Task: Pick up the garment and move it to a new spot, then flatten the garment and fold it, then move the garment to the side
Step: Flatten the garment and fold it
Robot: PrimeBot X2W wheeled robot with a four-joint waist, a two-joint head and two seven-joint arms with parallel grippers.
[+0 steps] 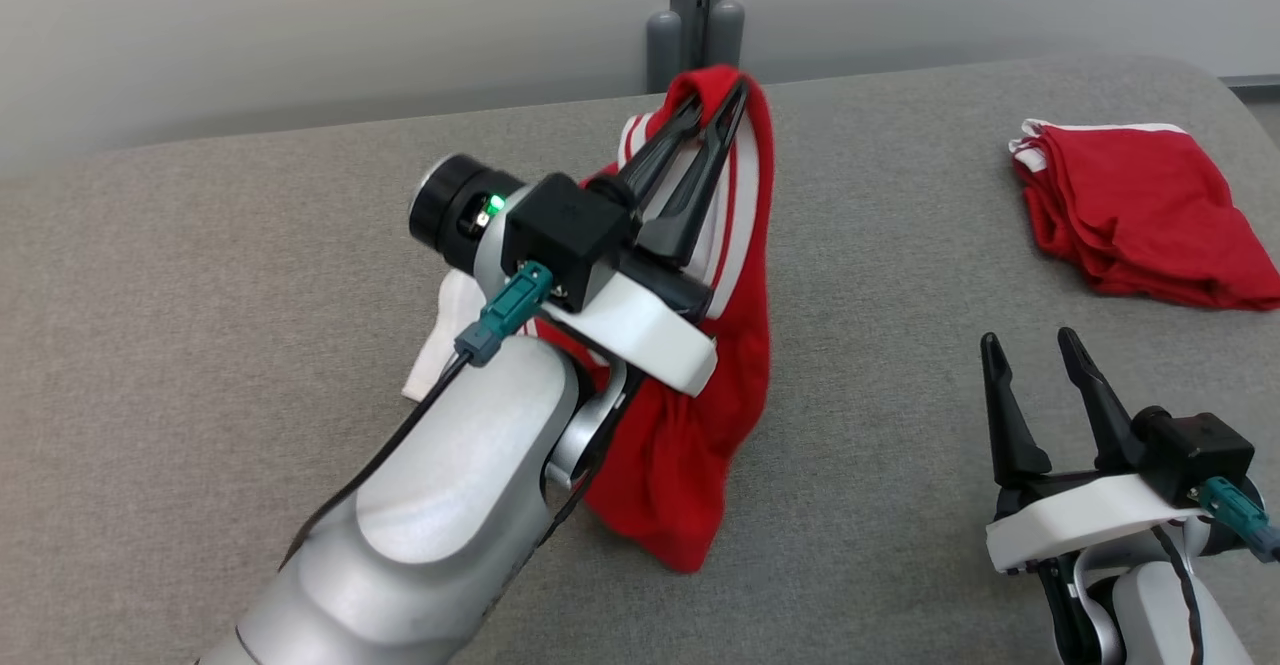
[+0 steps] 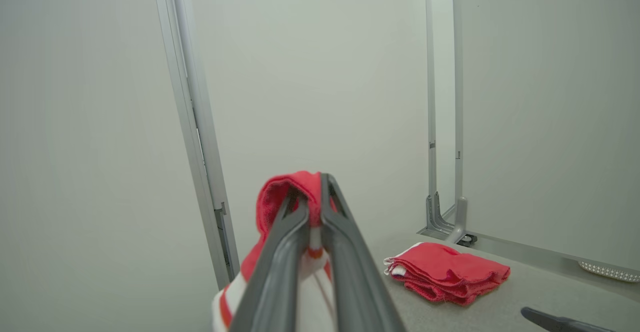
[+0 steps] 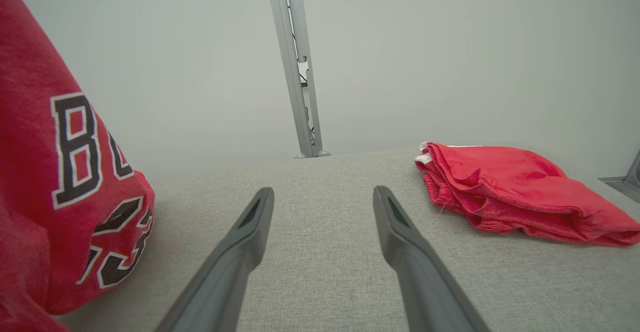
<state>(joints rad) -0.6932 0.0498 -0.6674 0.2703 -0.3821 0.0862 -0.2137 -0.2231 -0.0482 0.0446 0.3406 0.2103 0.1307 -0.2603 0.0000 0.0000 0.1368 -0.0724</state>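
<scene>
My left gripper [image 1: 718, 93] is closed on the red garment [image 1: 690, 465], which hangs from it over the middle of the table [image 1: 200, 295]. My right gripper [image 1: 1030, 340] stands wide open, empty, at the near right.

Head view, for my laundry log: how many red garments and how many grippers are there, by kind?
Red garments: 2 (a red white-striped jersey pinched in the left gripper; a folded red garment lying apart)
Dark two-fingered grippers: 2 (left; the open right gripper)
Total: 4

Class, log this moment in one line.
left gripper: shut on red jersey, hanging | right gripper: open, empty | folded red garment: far right
</scene>
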